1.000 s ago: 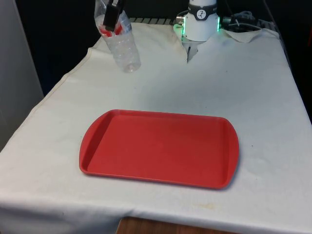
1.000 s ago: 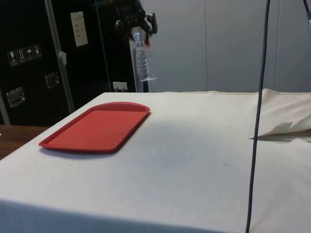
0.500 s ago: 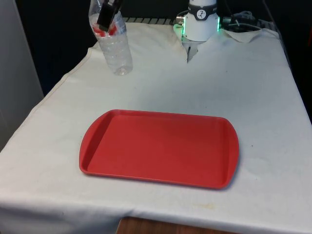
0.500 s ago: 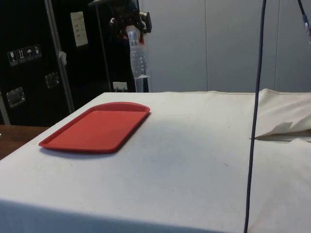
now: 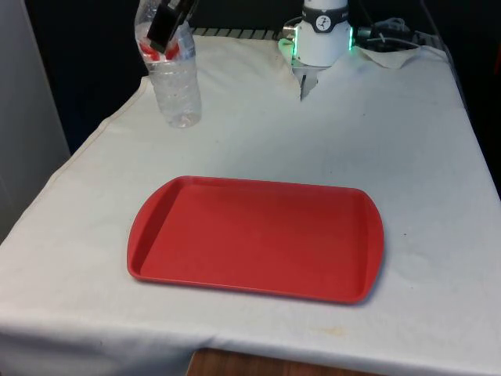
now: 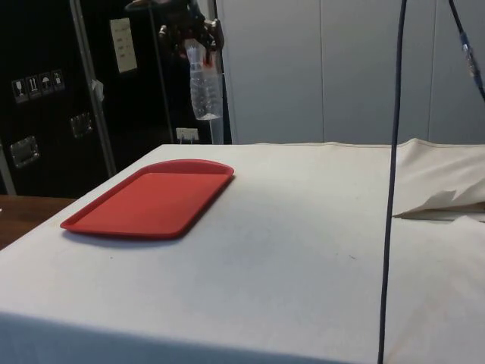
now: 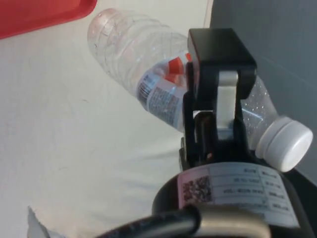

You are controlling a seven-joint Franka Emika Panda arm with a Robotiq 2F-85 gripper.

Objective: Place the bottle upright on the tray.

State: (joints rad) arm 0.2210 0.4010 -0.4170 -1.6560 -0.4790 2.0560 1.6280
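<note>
— hanging in the air, is it, that bottle (image 5: 174,84)?
— yes, near upright above the cloth (image 5: 407,157), at the far left of the front view, beyond the red tray (image 5: 254,237).
— and the gripper (image 5: 167,23)?
— clamped on the bottle's upper part, by the label, it seems; white cap (image 7: 287,144) sticks out past the fingers (image 7: 218,64).

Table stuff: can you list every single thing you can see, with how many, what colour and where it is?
bottle: one, clear plastic with a white cap and a red and white label, held up in the air above the table's far corner at the front view's left, nearly upright, not over the tray.
tray: one, red, lying flat on the cloth, nothing on it.
tablecloth: one, white, covering the whole table.
cables: two, dark, hanging down in the side view.
tool: one, black, shut on the bottle near its label.
</note>
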